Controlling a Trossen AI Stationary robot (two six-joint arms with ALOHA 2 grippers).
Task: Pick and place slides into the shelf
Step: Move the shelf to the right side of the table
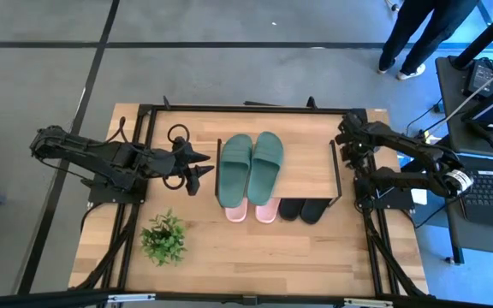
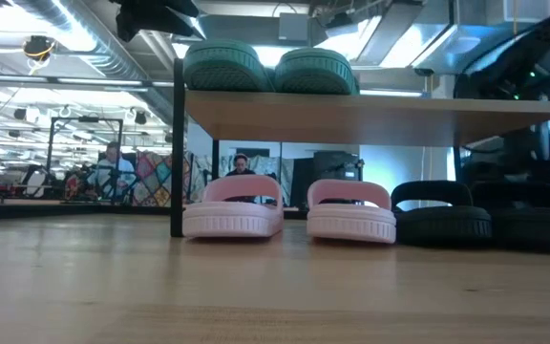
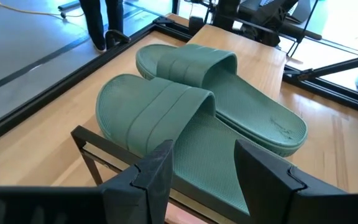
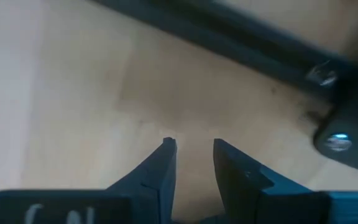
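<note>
Left fingers (image 1: pixel 202 168) spread empty beside green slides (image 1: pixel 251 167) atop shelf (image 1: pixel 311 171); right fingers (image 4: pixel 194 152) slightly apart over table (image 1: pixel 255 257).

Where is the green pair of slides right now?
The green slides lie side by side on the shelf's top board, toward its left end in the high view, directly above the pink slides and just right of the left hand.

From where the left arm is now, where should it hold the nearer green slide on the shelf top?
Probably the wide strap of the nearer dull green soft slide, approached from the left end effector side. The strap arches above the flat footbed, so open fingers could close across it. The slide lies flat on the light wooden shelf top.
</note>
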